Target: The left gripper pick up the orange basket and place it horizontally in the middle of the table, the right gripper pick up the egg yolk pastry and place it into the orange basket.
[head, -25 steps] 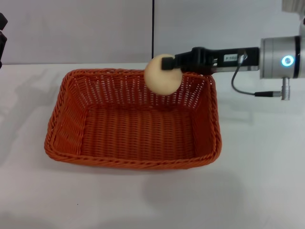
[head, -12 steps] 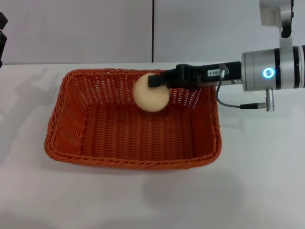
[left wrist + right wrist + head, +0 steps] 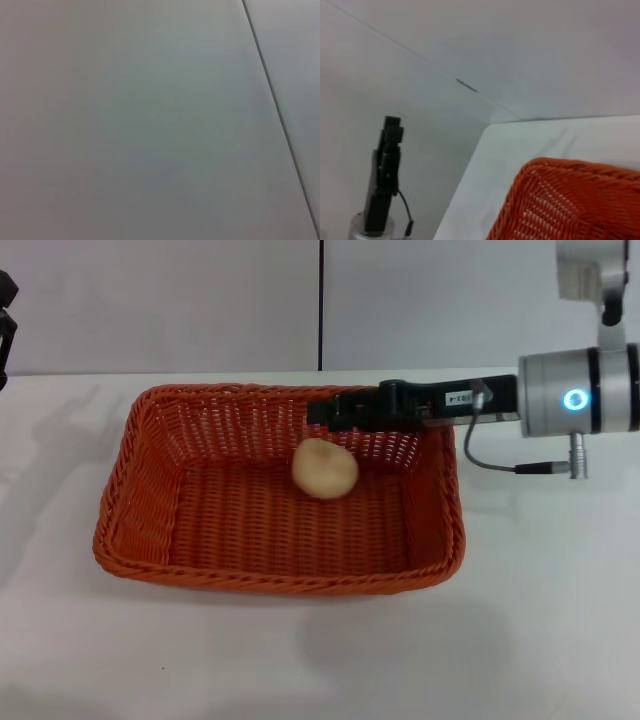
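Head view first, from the left edge across: the left gripper (image 3: 5, 325) shows only as a sliver of black at the frame's far left, raised above the white table (image 3: 320, 660) and well apart from everything else; whether its fingers are spread or closed cannot be told. The right wrist view shows it farther off, standing upright against the grey wall (image 3: 160, 300), a thin cable hanging beside it. Next comes the orange basket (image 3: 130, 510), lying lengthwise across the middle of the table, its open top facing up. Inside it, toward the far wall and a little right of centre, the egg yolk pastry (image 3: 325, 468) rests on the woven floor, touching nothing else. Just above the pastry, over the basket's far rim, the right gripper (image 3: 330, 411) reaches in level from the right with nothing between its fingers, its jaws released. Behind it runs the silver arm with a glowing blue ring and a grey looping cable (image 3: 490, 455).
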Controlling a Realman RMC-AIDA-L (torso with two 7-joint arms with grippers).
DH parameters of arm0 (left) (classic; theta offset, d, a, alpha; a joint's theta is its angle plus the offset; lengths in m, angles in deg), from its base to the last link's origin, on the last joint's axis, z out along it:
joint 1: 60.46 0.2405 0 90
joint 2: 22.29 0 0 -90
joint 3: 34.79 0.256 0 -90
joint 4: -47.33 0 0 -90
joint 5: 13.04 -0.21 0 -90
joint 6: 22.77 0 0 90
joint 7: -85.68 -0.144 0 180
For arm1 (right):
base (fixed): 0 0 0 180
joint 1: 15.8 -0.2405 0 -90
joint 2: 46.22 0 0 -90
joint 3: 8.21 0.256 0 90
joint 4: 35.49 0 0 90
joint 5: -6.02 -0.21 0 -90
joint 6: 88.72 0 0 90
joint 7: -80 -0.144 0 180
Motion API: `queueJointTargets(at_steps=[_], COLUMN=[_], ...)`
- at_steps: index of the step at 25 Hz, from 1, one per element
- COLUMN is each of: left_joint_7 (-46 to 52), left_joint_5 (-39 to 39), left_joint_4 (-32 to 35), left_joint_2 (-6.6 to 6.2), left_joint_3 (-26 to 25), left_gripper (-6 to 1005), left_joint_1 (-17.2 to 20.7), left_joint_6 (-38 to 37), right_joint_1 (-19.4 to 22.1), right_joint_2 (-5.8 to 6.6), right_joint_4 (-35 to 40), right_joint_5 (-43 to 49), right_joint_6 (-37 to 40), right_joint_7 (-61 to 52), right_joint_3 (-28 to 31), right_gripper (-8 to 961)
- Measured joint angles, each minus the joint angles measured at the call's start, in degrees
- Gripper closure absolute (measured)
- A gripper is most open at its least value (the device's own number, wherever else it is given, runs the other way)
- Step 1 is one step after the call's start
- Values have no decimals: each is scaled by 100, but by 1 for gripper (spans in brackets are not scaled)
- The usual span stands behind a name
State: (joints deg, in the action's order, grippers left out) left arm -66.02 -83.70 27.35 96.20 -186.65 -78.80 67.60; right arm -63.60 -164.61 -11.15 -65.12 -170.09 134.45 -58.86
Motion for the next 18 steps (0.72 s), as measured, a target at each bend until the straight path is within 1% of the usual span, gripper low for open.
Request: queueJointTargets(at_steps=[1,2,3,4,5,6,7,10,12,13,17,18], left_joint_7=[0,0,0,0,0,0,0,-4,-7,-12,-48,-63], left_joint_5=[0,0,1,1,1,2,2,91,238,430,605,634], left_joint_4=[2,3,3,3,4,4,4,-1,3,7,10,12], left_joint_2=[3,6,6,7,6,5,5,2,1,0,-5,-7], left_joint_3=[-1,-1,-2,-1,-1,-4,-4,-15,-17,-18,-19,-19], left_gripper=[677,677,677,677,677,677,677,678,677,676,673,672], left_joint_1=[8,27,32,39,55,105,105,199,273,359,470,496], left_joint_6=[7,27,32,38,41,54,54,82,86,109,160,169], right_joint_1=[138,138,337,337,459,712,712,1153,1494,1659,2262,2532], right_joint_2=[-10,-10,-29,-29,-31,-29,-29,-27,-40,-47,-54,-53], right_joint_4=[269,269,603,603,769,1086,1086,1702,2242,2476,2985,3092], right_joint_5=[-19,-19,-170,-170,-291,-573,-573,-890,-977,-993,-1173,-1301], right_joint_6=[-152,-152,-329,-329,-425,-610,-610,-836,-873,-859,-643,-514], right_joint_7=[10,10,22,22,46,123,123,284,424,517,1120,1513], right_joint_3=[40,40,72,72,79,80,80,82,84,94,140,189], right_gripper=[502,458,413,397,381,365,349,301,301,302,302,302])
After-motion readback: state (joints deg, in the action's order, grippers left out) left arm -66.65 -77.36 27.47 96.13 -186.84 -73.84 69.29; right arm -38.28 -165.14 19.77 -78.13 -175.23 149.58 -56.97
